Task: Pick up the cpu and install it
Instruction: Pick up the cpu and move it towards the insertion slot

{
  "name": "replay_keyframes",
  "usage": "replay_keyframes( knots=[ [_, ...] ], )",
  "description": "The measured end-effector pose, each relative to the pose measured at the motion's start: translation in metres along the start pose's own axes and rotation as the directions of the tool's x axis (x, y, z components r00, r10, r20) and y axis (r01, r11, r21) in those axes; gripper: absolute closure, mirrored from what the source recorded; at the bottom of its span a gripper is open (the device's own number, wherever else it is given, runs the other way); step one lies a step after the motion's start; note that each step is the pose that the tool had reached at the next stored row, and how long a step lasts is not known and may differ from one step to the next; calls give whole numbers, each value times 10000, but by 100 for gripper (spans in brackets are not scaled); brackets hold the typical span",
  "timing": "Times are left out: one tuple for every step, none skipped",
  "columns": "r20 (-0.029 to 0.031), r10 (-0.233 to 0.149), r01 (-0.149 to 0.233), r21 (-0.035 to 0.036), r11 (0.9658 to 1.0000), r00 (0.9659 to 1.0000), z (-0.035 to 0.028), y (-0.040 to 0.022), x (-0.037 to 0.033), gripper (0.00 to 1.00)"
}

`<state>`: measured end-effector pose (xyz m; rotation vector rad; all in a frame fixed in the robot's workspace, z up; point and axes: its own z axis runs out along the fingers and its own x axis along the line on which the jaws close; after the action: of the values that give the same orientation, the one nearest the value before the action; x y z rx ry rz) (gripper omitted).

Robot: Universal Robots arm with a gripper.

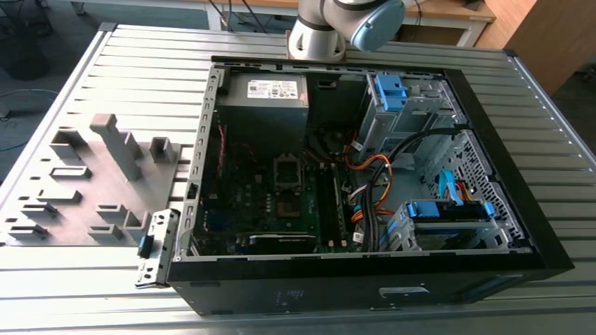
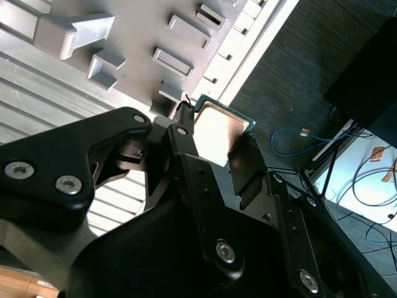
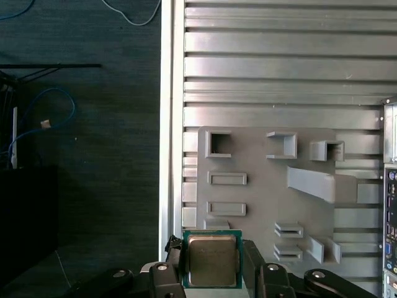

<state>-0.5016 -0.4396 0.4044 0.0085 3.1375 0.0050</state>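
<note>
The cpu (image 3: 212, 259) is a flat silver-grey square chip with a green edge, held between my gripper's (image 3: 213, 266) two black fingers (image 3: 175, 264). In the second wrist view the cpu (image 2: 220, 126) sits tilted in the same gripper (image 2: 214, 148), which is shut on two opposite edges. The chip hangs well above the grey fixture plate (image 3: 260, 186), near the table's edge. In the exterior view the open computer case (image 1: 521, 209) lies on its side, with the motherboard's socket frame (image 1: 287, 172) exposed near its middle.
The grey fixture plate (image 1: 93, 188) with raised blocks and slots lies at the exterior view's left of the case. The arm's base (image 1: 336, 28) stands behind the case. Cables (image 1: 368, 188) and blue drive bays (image 1: 437, 216) crowd the case's right half. Dark floor (image 3: 80, 155) lies beyond the table edge.
</note>
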Motion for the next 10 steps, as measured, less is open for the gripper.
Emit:
replay_keyframes(
  knots=[
    [3, 0, 0, -2, 10000, 10000, 8, 0, 0, 53],
    [3, 0, 0, -3, 10000, 10000, 24, 0, 0, 53],
    [2, 0, 0, -2, 10000, 10000, 40, 0, 0, 53],
    [1, 0, 0, -1, 10000, 10000, 57, 0, 0, 53],
    [1, 0, 0, -1, 10000, 10000, 76, 0, 0, 53],
    [1, 0, 0, -1, 10000, 10000, 93, 0, 0, 53],
    [0, 0, 0, -1, 10000, 10000, 113, 0, 1, 53],
    [1, 0, 0, -1, 10000, 10000, 130, 0, 1, 53],
    [1, 0, 0, -1, 10000, 10000, 139, 0, 1, 53],
    [0, 0, 0, 0, 10000, 10000, 141, 0, 0, 53]
  ],
)
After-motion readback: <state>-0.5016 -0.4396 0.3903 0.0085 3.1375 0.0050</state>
